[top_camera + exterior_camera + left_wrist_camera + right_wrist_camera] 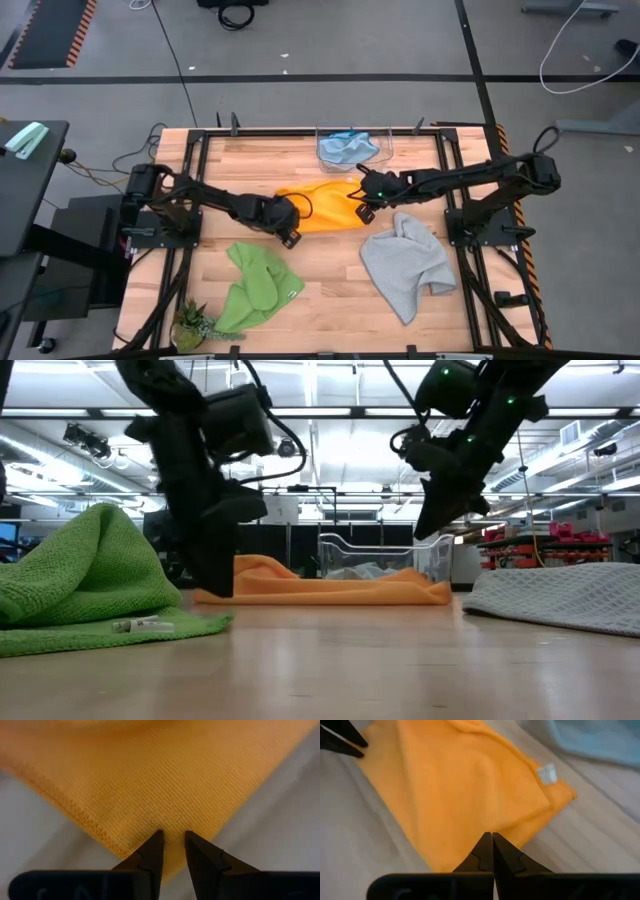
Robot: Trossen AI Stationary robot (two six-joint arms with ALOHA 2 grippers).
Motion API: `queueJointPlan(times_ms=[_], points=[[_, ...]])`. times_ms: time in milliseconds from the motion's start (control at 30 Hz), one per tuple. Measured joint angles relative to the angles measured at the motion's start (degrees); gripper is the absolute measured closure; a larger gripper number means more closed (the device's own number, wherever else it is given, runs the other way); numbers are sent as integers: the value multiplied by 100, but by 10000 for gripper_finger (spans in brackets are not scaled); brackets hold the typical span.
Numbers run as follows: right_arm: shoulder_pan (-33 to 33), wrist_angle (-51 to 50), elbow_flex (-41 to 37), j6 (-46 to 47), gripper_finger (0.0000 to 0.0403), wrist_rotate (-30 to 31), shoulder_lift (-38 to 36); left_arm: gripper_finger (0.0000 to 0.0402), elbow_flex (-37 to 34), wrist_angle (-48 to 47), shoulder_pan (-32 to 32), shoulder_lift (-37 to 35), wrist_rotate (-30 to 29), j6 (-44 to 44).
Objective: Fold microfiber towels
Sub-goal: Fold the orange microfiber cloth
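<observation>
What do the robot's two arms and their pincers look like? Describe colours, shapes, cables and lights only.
Both arms are dark, slender and jointed, mounted on black frames at the table's sides. The left pincer and right pincer each end in two black fingers tapering to wedge-shaped points. Black cables loop around the wrists, and small green lights glow on the right arm. The left arm shows none.

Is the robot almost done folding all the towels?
No, none looks folded. The left gripper is down at a corner of the orange towel, fingers slightly apart; the right gripper is shut above its other side. The green towel, grey towel and blue towel lie crumpled.
</observation>
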Motion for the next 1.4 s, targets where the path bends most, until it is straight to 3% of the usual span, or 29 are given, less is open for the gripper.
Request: queueJointPlan(times_ms=[433, 500, 633, 733, 1033, 1200, 1400], points=[[871, -377, 0, 311, 403, 150, 0, 310, -34, -852, -1060, -245, -162, -855], [823, -336, 0, 295, 403, 152, 0, 308, 34, -948, -1145, -452, -417, -980], [559, -167, 0, -28, 403, 112, 1, 308, 358, -616, -1131, -1039, -1486, -1029], [267, 74, 0, -381, 403, -213, 35, 308, 334, -313, -983, -1104, -1701, -901], [-425, 547, 0, -1207, 403, -1355, 559, 308, 367, 1547, -518, -576, -690, -126], [-433, 642, 108, -1344, 403, -1651, 914, 313, 353, 1518, -474, -233, -232, -143], [-371, 645, 775, -1547, 403, -1786, 1597, 316, 358, 1524, -482, 133, 193, -341]])
